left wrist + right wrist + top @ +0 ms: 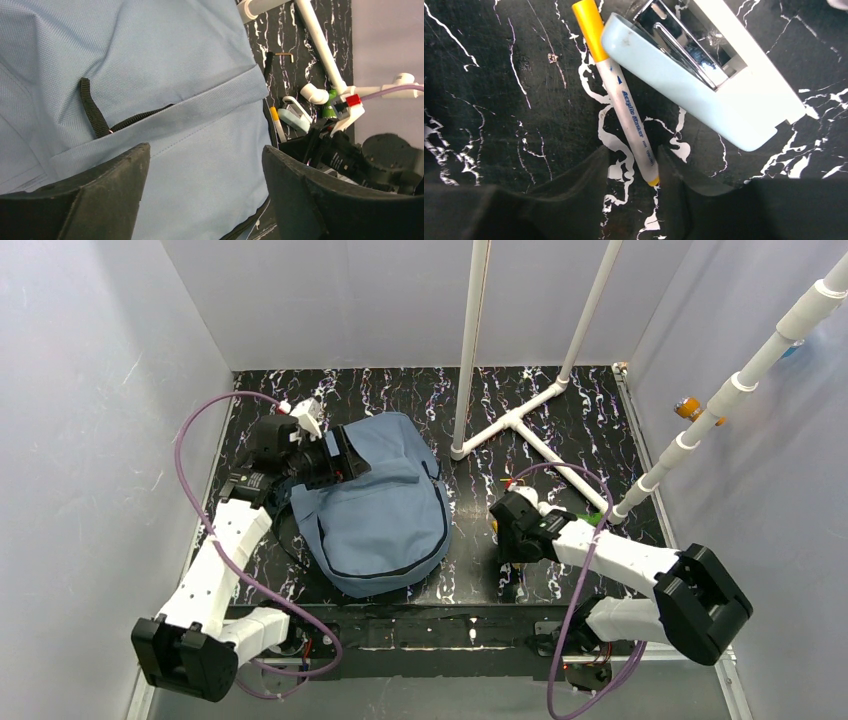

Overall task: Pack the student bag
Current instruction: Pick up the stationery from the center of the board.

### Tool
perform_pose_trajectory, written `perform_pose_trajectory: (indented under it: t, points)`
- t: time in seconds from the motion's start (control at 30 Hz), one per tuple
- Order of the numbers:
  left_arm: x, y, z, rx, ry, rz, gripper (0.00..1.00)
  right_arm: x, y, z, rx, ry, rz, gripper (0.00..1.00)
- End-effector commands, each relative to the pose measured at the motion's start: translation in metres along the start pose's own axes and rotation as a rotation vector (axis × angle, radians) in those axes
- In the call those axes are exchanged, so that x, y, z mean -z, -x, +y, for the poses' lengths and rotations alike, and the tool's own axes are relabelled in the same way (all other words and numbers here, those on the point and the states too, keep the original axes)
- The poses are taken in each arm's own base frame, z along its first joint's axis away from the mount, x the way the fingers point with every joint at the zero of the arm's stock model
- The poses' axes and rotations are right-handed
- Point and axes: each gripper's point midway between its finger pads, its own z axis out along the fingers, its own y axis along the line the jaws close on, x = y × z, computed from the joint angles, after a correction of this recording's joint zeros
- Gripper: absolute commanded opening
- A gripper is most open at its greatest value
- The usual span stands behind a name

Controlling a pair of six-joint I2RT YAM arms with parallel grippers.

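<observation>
The student bag (375, 505), a slate-blue backpack, lies flat on the black marbled table, left of centre. My left gripper (345, 462) hovers at its upper left edge. In the left wrist view that gripper (205, 150) is open, its jaws wide apart over plain blue fabric, just below a dark zipper (140, 117) with a black pull strap (92, 107). My right gripper (500, 530) is low on the table to the right of the bag. It (634, 152) is open and straddles the tail end of a yellow-capped marker (624, 100), with a gap left on one side.
A pale blue stapler (704, 85) lies touching the marker. A white PVC pipe frame (520, 420) stands on the table behind the right arm, with a slanted pipe (740, 380) at the right. Something green (597, 520) sits near the pipe's foot. Grey walls close in on three sides.
</observation>
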Motion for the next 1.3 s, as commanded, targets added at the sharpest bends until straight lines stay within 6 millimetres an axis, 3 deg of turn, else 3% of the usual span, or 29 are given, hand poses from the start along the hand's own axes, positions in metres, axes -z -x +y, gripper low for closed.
perform_pose_trajectory:
  t: [0.0, 0.1, 0.2, 0.23, 0.33, 0.5, 0.63, 0.77, 0.87, 1.0, 1.13, 1.27]
  points:
    - [-0.008, 0.009, 0.001, 0.031, 0.023, 0.014, 0.76, 0.002, 0.012, -0.005, 0.08, -0.106, -0.086, 0.42]
    - [-0.017, 0.012, -0.001, 0.039, 0.015, 0.042, 0.69, -0.003, 0.01, -0.003, 0.11, -0.109, -0.092, 0.31]
    - [-0.027, 0.016, -0.007, 0.048, -0.01, 0.077, 0.66, -0.007, 0.008, 0.001, 0.128, -0.093, -0.081, 0.04]
    - [-0.03, 0.018, -0.008, 0.048, -0.016, 0.084, 0.64, -0.008, 0.008, 0.002, 0.13, -0.088, -0.083, 0.02]
    - [-0.036, 0.023, -0.011, 0.047, -0.027, 0.101, 0.57, -0.009, 0.008, 0.004, 0.138, -0.08, -0.084, 0.01]
    - [-0.04, 0.033, -0.019, 0.047, -0.051, 0.099, 0.57, -0.005, 0.01, 0.015, 0.151, -0.013, -0.09, 0.01]
    - [-0.044, 0.041, -0.022, 0.048, -0.057, 0.091, 0.61, 0.01, 0.021, 0.036, 0.171, 0.098, -0.128, 0.01]
    - [-0.056, 0.041, -0.013, 0.004, -0.037, 0.112, 0.66, 0.033, 0.044, 0.047, 0.181, 0.141, -0.199, 0.01]
    - [-0.069, 0.03, -0.006, 0.003, -0.031, 0.182, 0.6, 0.05, 0.063, 0.054, 0.181, 0.161, -0.261, 0.01]
    - [-0.078, 0.006, -0.016, 0.103, -0.115, 0.307, 0.41, 0.073, 0.086, 0.071, 0.194, 0.213, -0.311, 0.01]
    - [-0.07, -0.022, -0.011, 0.188, -0.116, 0.35, 0.28, 0.092, 0.109, 0.093, 0.208, 0.27, -0.35, 0.01]
    - [-0.055, -0.032, -0.014, 0.211, -0.134, 0.319, 0.26, 0.109, 0.129, 0.13, 0.243, 0.39, -0.366, 0.01]
